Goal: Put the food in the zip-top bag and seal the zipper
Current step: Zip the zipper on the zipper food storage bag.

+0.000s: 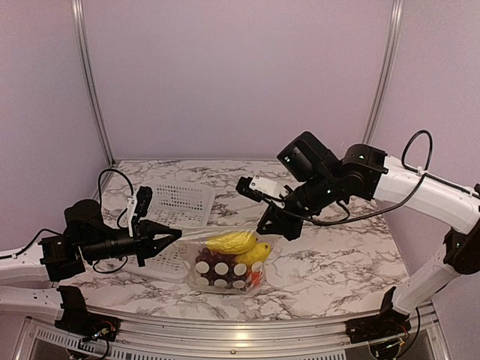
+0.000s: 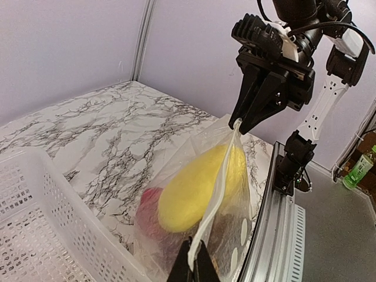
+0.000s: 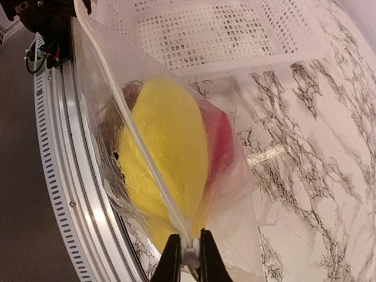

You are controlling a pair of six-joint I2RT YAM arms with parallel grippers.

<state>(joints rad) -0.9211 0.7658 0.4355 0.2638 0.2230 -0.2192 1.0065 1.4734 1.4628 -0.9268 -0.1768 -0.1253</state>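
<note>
The zip-top bag [image 1: 225, 264] stands on the marble table at the front centre, with the food inside: yellow pieces [image 1: 234, 242], dark grapes [image 1: 213, 270] and a red pepper [image 1: 256, 280]. My left gripper [image 1: 178, 237] is shut on the left end of the zipper [image 2: 221, 179], which its wrist view shows pinched between its jaws [image 2: 195, 258]. My right gripper [image 1: 265, 230] is shut on the zipper's other end, on a small white piece [image 3: 189, 254]. The zipper [image 3: 135, 141] runs taut between both grippers. Yellow food [image 3: 170, 135] and red food [image 3: 221, 141] show through the plastic.
The white perforated basket [image 1: 177, 202] lies behind and left of the bag, close to my left gripper; it also shows in the left wrist view [image 2: 35, 235]. The table's metal front rail [image 2: 276, 235] runs right beside the bag. A green bottle [image 2: 359, 167] stands off the table.
</note>
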